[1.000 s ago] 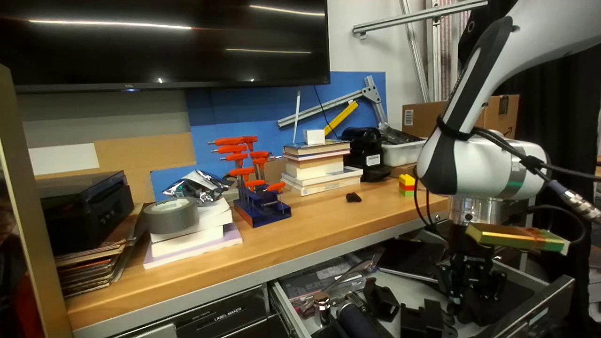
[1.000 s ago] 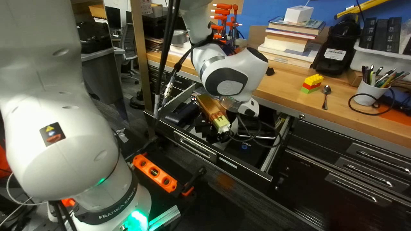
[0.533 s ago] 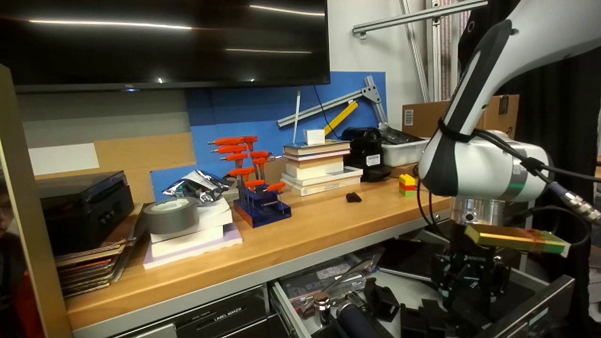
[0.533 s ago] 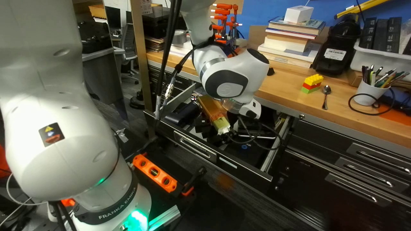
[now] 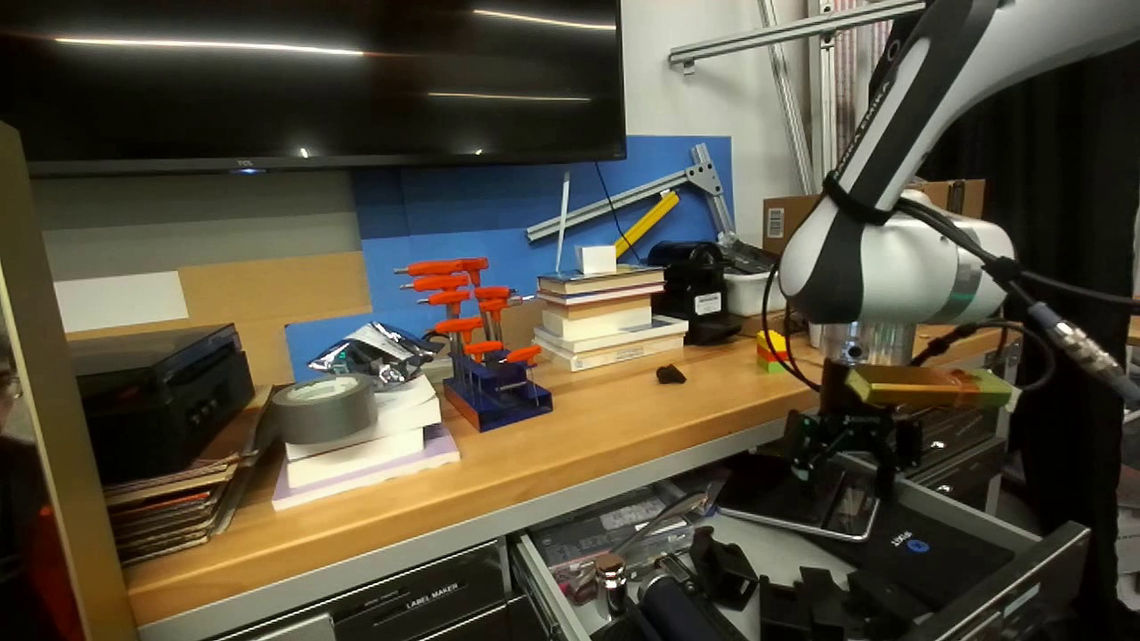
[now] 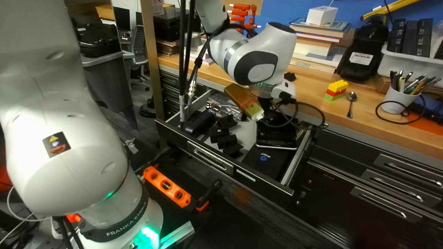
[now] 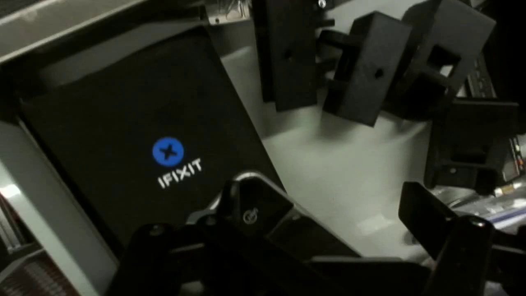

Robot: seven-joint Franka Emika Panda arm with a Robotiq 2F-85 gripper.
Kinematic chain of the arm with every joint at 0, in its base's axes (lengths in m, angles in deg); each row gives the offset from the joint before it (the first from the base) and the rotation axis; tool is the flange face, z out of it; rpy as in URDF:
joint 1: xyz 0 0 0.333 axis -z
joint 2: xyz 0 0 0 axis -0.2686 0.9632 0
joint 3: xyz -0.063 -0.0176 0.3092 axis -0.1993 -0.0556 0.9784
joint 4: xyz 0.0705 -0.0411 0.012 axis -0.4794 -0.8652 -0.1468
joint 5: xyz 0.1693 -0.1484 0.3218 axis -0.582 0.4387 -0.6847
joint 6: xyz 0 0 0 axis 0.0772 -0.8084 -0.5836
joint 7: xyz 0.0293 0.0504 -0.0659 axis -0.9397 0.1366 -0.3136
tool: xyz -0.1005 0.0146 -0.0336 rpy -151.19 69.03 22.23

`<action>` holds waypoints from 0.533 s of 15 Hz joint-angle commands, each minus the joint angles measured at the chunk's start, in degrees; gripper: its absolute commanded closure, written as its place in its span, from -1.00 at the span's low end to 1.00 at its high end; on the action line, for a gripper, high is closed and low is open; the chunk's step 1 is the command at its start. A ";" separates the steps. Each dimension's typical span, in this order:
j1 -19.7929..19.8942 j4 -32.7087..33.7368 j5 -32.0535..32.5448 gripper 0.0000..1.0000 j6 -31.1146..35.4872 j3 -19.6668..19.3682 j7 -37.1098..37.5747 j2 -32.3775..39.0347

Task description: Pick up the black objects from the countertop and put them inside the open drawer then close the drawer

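On the wooden countertop (image 5: 588,432) one small black object (image 5: 671,375) lies in front of the book stack; it also shows as a dark lump (image 6: 290,76) in an exterior view. The drawer (image 6: 270,188) stands pulled out. Inside it, near the front, several chunky black objects (image 7: 372,70) lie grouped on the pale bottom. Above the drawer's rear part hangs my gripper (image 5: 846,472), open, with nothing between its fingers. In the wrist view the gripper (image 7: 320,195) has its jaws wide apart over a flat dark device (image 7: 263,201) and bare drawer floor.
The drawer also holds a black IFIXIT box (image 7: 123,123) and a dark cylinder (image 6: 202,121). Books (image 5: 610,325), toy bricks (image 6: 336,90), a spoon (image 6: 351,102), a pen cup (image 6: 394,98) and an orange-handled tool rack (image 5: 499,401) stand on the countertop.
My gripper has opened, risen out of the drawer's front part and moved back toward the countertop. A black object now lies released where the jaws were. The drawer has stayed put.
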 commanded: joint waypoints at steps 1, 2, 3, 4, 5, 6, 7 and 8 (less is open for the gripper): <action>-1.32 6.13 5.19 -1.00 -4.56 -0.72 2.40 -2.07; -1.42 8.06 6.14 -1.00 -5.48 -0.66 2.45 -1.94; -1.51 10.99 6.70 -1.00 -6.73 -0.54 2.17 -1.29; -1.61 13.25 7.25 -1.00 -7.73 -0.50 2.04 -0.68; -1.63 16.39 7.02 -1.00 -9.17 -0.40 1.49 0.42; -1.64 18.71 6.74 -1.00 -10.26 -0.34 1.00 1.15; -1.54 21.64 5.63 -1.00 -11.29 -0.23 0.09 2.52; -1.44 24.07 5.30 -1.00 -12.10 -0.24 -0.34 3.63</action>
